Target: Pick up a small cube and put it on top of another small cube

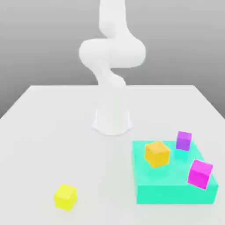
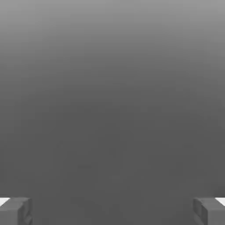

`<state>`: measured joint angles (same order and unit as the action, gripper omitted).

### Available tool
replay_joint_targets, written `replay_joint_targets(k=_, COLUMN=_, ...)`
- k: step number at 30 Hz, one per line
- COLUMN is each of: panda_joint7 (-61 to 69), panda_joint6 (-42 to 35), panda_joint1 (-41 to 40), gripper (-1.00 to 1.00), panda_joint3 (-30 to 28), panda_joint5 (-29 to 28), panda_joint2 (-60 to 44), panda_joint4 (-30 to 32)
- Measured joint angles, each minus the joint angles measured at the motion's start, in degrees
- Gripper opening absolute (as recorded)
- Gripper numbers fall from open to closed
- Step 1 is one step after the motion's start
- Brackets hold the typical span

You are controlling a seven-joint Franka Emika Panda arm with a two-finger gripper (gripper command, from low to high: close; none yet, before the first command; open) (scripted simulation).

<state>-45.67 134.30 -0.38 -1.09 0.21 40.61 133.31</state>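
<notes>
Exterior view: yellow cube (image 1: 65, 197) nearest, alone on table (image 1: 57, 145), likely to leave grasping room; orange cube (image 1: 157, 154) on green block (image 1: 175, 194), perhaps as distractor. Hand view: gripper (image 2: 112, 212) spread wide, nothing between, presumably ready for pickup.

No text, label, brand name, number or sign can be read anywhere in the exterior view or hand view.
</notes>
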Motion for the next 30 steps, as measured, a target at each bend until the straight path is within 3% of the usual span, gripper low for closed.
replay_joint_targets(k=19, panda_joint7=2.86, panda_joint6=19.19, panda_joint1=-4.57, gripper=0.0, panda_joint3=-7.67, panda_joint5=3.76, panda_joint2=-39.83, panda_joint4=11.66)
replay_joint_targets(k=24, panda_joint7=3.75, panda_joint6=24.3, panda_joint1=-6.45, gripper=0.0, panda_joint3=-8.28, panda_joint5=4.93, panda_joint2=-50.22, panda_joint4=14.52)
replay_joint_targets(k=29, panda_joint7=6.4, panda_joint6=31.98, panda_joint1=-9.34, gripper=0.0, panda_joint3=-5.07, panda_joint5=8.38, panda_joint2=-60.61, panda_joint4=13.16)
replay_joint_targets(k=30, panda_joint7=6.8, panda_joint6=33.38, panda_joint1=-10.03, gripper=-1.0, panda_joint3=-4.27, panda_joint5=8.91, panda_joint2=-62.37, panda_joint4=12.81)
